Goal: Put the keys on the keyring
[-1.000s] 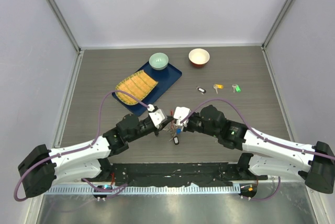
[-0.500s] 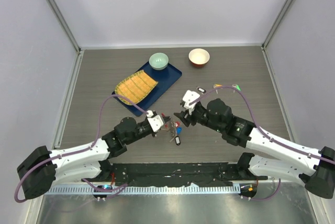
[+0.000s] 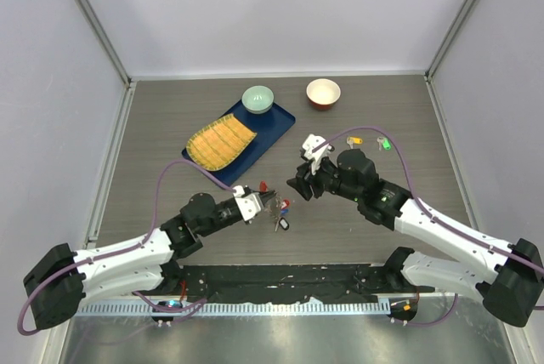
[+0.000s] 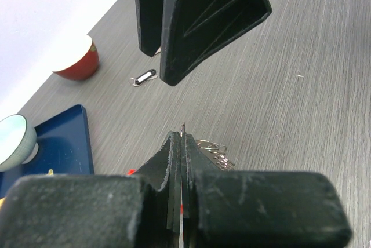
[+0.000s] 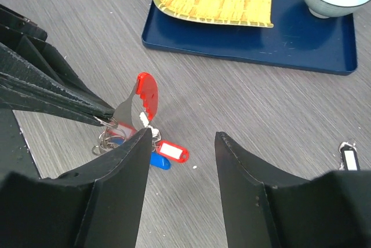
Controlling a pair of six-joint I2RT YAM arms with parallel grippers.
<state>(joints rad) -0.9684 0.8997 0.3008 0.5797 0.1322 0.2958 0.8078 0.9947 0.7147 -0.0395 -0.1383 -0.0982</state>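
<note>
Now my right hand [image 3: 299,184] is off the keyring [image 5: 146,94].
Its jaws stand apart; my left hand [image 3: 262,201] stays clamped on it.

Dark grey table [image 3: 153,109] with a fine wood grain, closed in by plain, pale walls [image 3: 280,7] at the back, left and right. Thin metal posts [image 3: 92,17] in the two far corners. Brushed metal strip [image 3: 280,338] along the near edge. Soft, even light with only faint shadows.
</note>
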